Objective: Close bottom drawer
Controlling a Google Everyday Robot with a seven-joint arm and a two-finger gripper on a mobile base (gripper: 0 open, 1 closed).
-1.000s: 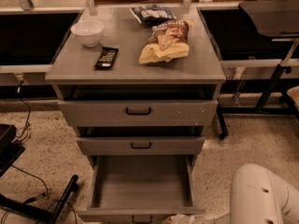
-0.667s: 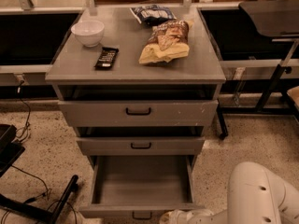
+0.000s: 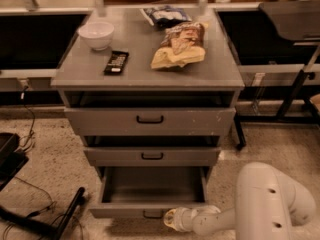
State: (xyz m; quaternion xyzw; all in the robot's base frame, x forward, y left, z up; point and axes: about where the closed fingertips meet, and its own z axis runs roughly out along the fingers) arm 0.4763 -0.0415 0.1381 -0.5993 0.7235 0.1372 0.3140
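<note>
The bottom drawer (image 3: 150, 186) of the grey cabinet stands partly open, its deep grey box empty. Its low front panel carries a small black bar handle (image 3: 152, 214) near the lower edge of the view. My white arm (image 3: 260, 204) comes in from the lower right, low over the floor. My gripper (image 3: 171, 219) is at the arm's left end, right against the drawer's front panel, just right of the handle. The middle drawer (image 3: 151, 156) and the tall top drawer (image 3: 150, 120) sit above, each slightly ajar.
On the cabinet top lie a white bowl (image 3: 96, 34), a black wrapped bar, a yellow snack bag (image 3: 179, 46) and a dark packet (image 3: 165, 15). Black stand legs and cables (image 3: 55, 219) lie on the floor at left. A dark table frame (image 3: 292, 91) stands at right.
The bottom drawer has slid inwards; its front panel is now closer to the cabinet. My arm has reached further left, with the gripper now at the drawer's front.
</note>
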